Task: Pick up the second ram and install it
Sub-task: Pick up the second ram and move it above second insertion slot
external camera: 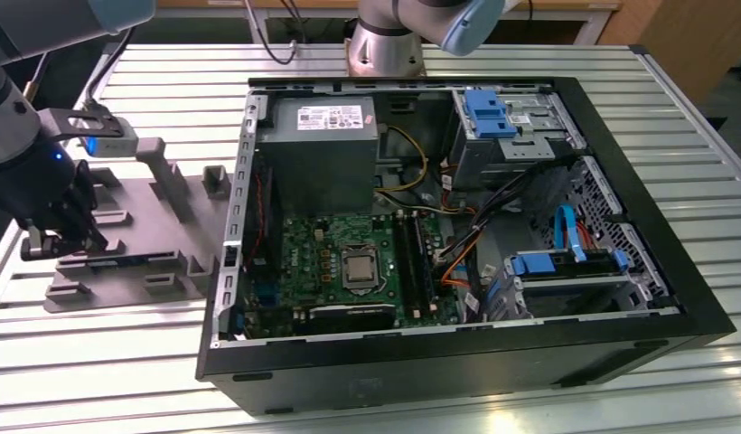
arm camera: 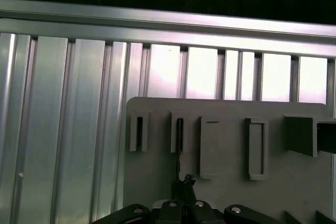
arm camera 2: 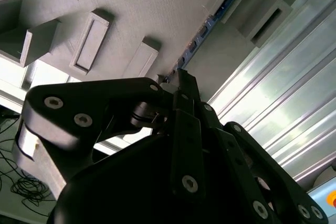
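Observation:
The second ram [arm camera 2: 206,24] stands on edge in a slot of the grey fixture plate [external camera: 129,203] on the exterior view's left. In the first wrist view it is a thin dark line [arm camera: 179,140]; in the exterior view it is a dark strip [external camera: 120,262] at the plate's near side. My gripper [arm camera 2: 181,74] is down on the plate with its fingertips closed together over the stick's middle, part of which they hide. It shows at one end in the first wrist view [arm camera: 184,184] and in the exterior view [external camera: 60,246]. The stick is still seated in its slot.
An open black computer case [external camera: 467,362] lies to the exterior view's right of the plate, with a green motherboard [external camera: 310,244] and its long black slots [external camera: 409,262]. Raised grey holders [external camera: 165,167] stand on the plate. The table is ribbed aluminium [external camera: 106,362].

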Robot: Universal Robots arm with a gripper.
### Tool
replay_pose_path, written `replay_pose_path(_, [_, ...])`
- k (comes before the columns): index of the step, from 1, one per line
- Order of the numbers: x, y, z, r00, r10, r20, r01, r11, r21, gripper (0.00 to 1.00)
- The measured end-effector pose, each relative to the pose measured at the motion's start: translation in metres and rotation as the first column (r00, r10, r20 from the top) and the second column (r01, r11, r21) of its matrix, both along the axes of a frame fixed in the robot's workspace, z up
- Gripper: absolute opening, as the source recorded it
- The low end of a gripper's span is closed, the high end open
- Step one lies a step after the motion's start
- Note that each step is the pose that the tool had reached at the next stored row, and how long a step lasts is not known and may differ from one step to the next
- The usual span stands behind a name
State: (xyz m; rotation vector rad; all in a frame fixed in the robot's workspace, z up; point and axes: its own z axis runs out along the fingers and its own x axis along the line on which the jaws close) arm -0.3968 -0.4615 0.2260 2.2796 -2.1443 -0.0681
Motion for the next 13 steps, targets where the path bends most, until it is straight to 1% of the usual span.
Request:
replay_pose_path(6, [-0.0004, -0.0003, -0.004, 0.9999, 0.012, 0.0036, -0.012, 0.9999, 0.0001, 0.11])
replay_pose_path(13, [-0.0005, -0.0004, -0.0055, 0.9999, 0.015, 0.0037, -0.015, 0.9999, 0.0, 0.11])
